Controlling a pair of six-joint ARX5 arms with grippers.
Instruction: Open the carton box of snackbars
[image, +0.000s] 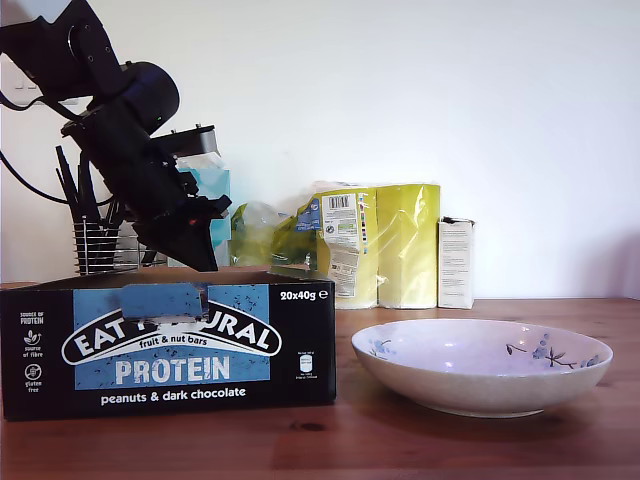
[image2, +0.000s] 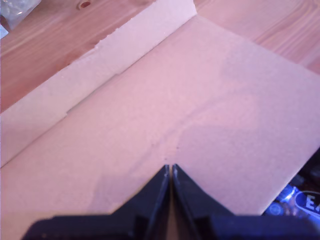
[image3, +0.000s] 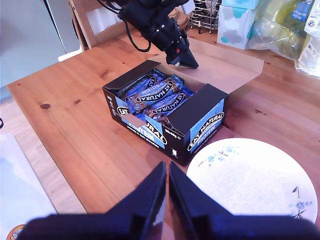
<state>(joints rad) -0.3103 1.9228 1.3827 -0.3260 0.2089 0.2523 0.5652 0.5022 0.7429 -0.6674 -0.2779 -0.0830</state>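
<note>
Wooden table (image: 480, 440): carton box (image: 170, 345) label-forward, long axis crosswise.

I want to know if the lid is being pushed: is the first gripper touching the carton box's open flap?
Cannot tell. In the second wrist view my first gripper meets the carton box flap's edge, but neither contact nor gap shows plainly.

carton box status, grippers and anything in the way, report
My first gripper shut, tips over the folded-back lid flap. My second gripper shut, hanging back above the table. Carton box open, snack bars showing. Bowl beside box, nothing blocking.
</note>
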